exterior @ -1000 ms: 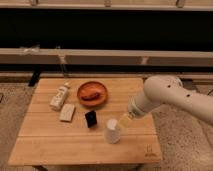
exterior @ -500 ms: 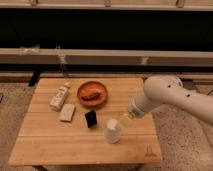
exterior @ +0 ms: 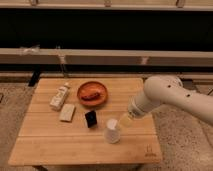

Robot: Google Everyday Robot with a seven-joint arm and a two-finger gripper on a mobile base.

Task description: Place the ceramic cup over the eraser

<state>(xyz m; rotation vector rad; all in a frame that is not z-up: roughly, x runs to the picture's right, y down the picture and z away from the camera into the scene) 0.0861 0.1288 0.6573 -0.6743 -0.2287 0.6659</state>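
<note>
The white ceramic cup stands on the wooden table, front centre-right. The black eraser stands just left of and slightly behind the cup, a small gap between them. My gripper reaches in from the right at the end of the white arm, still well above the table.
An orange bowl with food in it sits behind the eraser. A white labelled bottle lies at the left, with a pale beige block in front of it. A thin upright clear object stands at the table's back edge.
</note>
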